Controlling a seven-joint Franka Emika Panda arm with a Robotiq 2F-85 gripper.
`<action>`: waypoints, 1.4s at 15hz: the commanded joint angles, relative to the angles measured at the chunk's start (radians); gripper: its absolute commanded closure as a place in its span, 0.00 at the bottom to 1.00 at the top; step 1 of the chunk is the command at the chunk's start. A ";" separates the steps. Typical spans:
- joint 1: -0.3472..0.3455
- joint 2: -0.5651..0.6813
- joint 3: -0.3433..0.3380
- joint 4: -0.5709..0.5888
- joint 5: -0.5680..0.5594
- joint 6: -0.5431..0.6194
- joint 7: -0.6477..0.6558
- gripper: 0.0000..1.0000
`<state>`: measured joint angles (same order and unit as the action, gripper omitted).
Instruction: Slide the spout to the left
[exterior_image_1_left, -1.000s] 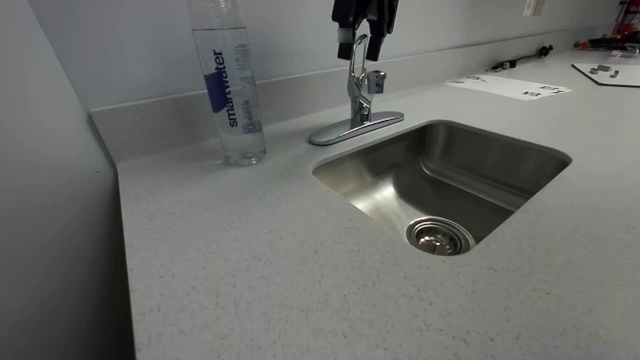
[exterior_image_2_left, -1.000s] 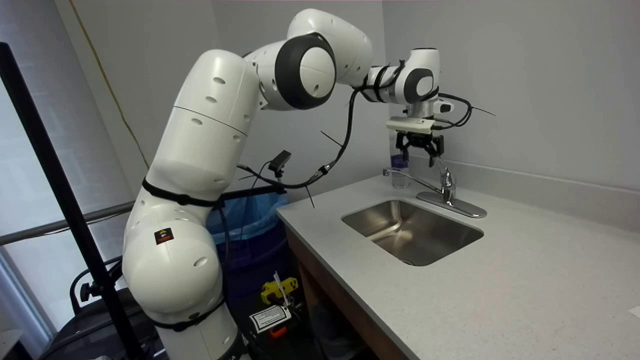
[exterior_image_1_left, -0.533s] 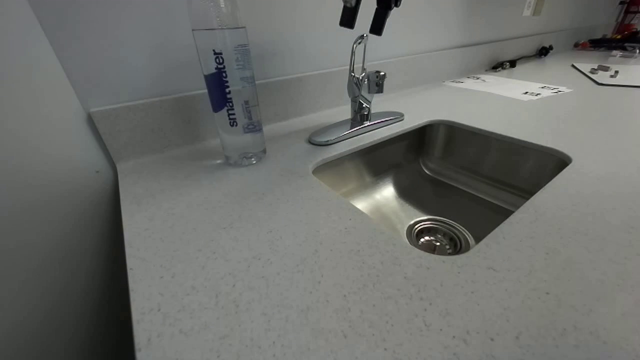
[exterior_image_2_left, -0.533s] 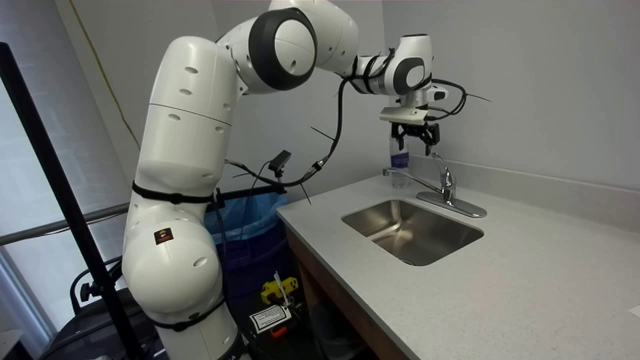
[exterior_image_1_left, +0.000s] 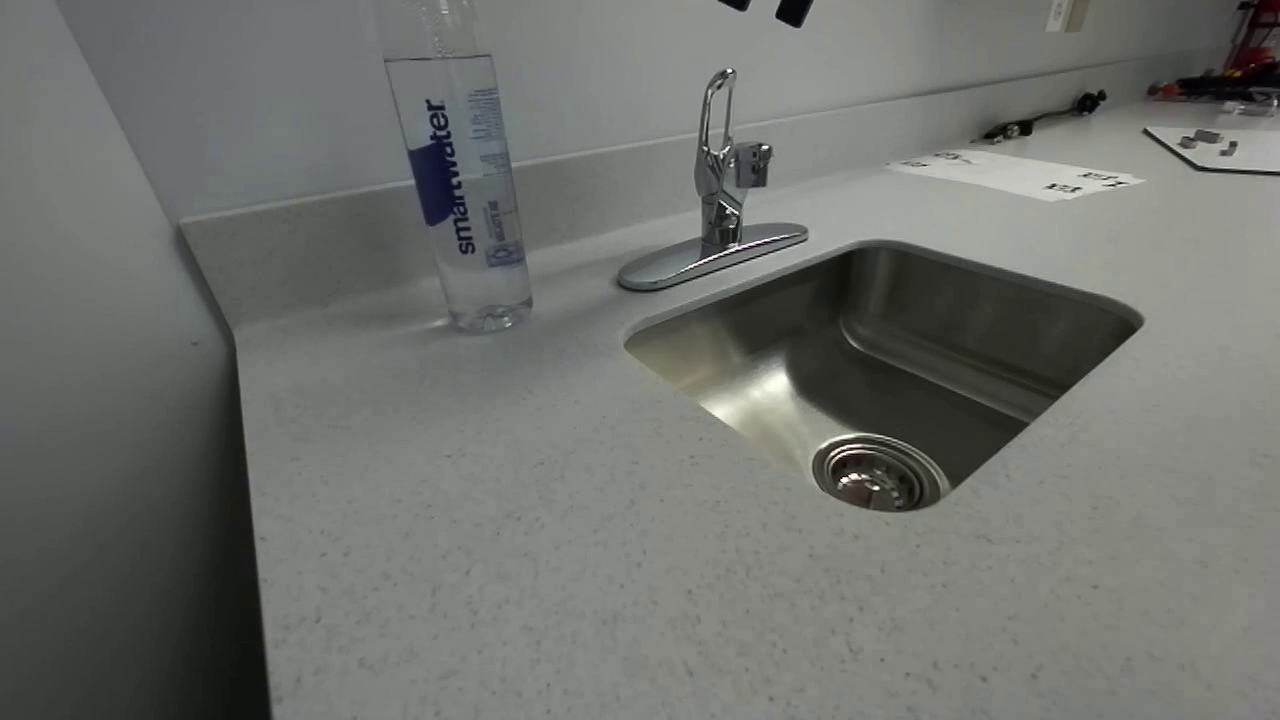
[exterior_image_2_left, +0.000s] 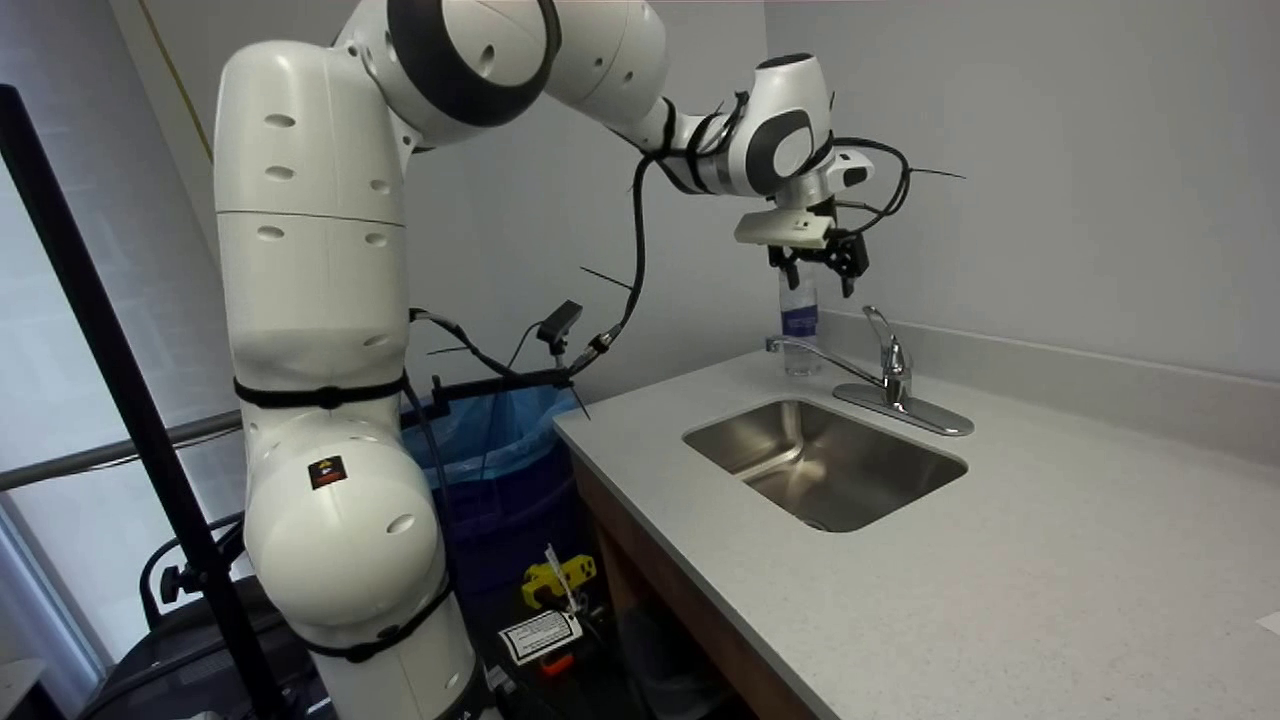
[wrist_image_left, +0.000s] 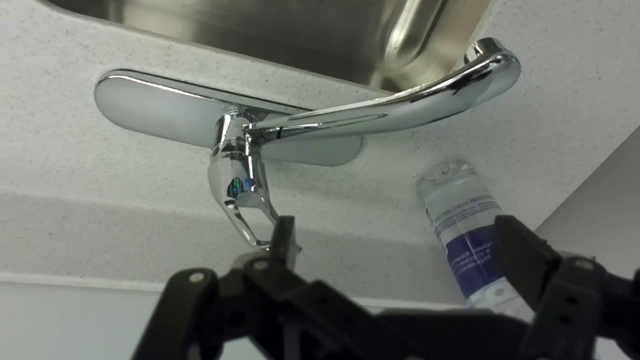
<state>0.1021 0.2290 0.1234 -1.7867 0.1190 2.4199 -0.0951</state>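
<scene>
Black, spread wide and holding nothing, the gripper (wrist_image_left: 395, 227) hangs high up over the back of the sink (exterior_image_1_left: 960, 320), as near as I can judge. I see a gap between it and the handle (exterior_image_1_left: 712, 170), which stands up behind the sink. Lower down is the shiny spout (wrist_image_left: 395, 112). It runs along the back of the sink, with its tip near the sink's corner, the one toward the bottle (exterior_image_2_left: 800, 325). For someone in front of the sink, that is the left. So I think the turn is done, or very nearly. Perhaps only taking the arm (exterior_image_2_left: 315, 270) away remains. If the spout must go farther, the gripper would have to come down and push it.
</scene>
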 joint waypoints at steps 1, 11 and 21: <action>-0.004 -0.146 0.005 -0.196 0.020 0.116 0.003 0.00; 0.007 -0.325 -0.001 -0.452 0.000 0.303 0.103 0.00; 0.013 -0.363 -0.002 -0.525 -0.004 0.330 0.166 0.00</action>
<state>0.1108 -0.1345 0.1251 -2.3140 0.1186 2.7530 0.0664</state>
